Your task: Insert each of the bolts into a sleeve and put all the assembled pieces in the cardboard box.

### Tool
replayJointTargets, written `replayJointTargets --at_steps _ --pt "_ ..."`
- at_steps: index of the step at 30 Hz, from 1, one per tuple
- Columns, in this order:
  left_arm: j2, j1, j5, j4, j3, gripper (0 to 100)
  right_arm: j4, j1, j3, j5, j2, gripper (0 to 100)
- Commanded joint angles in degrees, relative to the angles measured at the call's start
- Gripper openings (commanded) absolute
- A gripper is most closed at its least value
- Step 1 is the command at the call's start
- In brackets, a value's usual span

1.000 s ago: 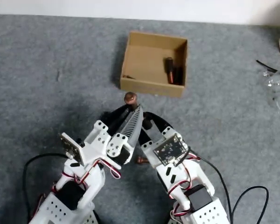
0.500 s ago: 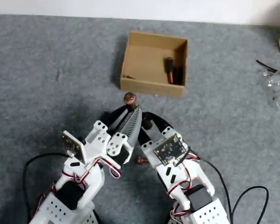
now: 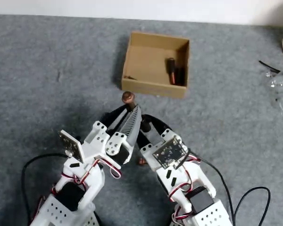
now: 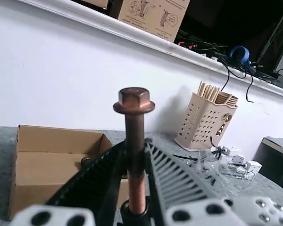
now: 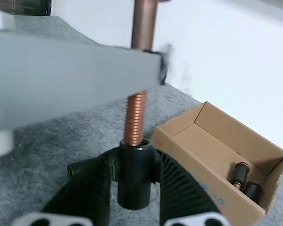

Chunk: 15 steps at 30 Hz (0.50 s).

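Bolt [image 3: 128, 97] now farther left, above grey carpet [image 3: 47, 70]

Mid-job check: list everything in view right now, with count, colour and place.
Box: one, brown cardboard, on the carpet ahead of both arms.
Assembled pieces: apparently two, copper and black, in the box along one wall.
Bolt: one, copper, upright in the left gripper, tip at the sleeve's mouth.
Sleeves: two, black, one upright in the right gripper, one lying on the carpet.
Loose bolt: one, copper, on the carpet between the arms.
Stick holder: one, beige, by the wall.
Plastic bags: clear, count unclear, off to the right arm's side.
Carpet: grey.
Left gripper: shut on the bolt.
Right gripper: shut on the sleeve.
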Motion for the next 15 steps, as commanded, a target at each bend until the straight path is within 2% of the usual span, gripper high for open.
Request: replayJointTargets --at_steps 1,15 --pt "-0.22 -0.48 1.58 0.00 1.10 1 -0.84 -0.48 4.62 0.44 -1.36 0.4" --pt "-0.13 -0.40 1.76 0.09 1.10 1 -0.84 -2.07 4.35 0.35 -1.36 0.4"
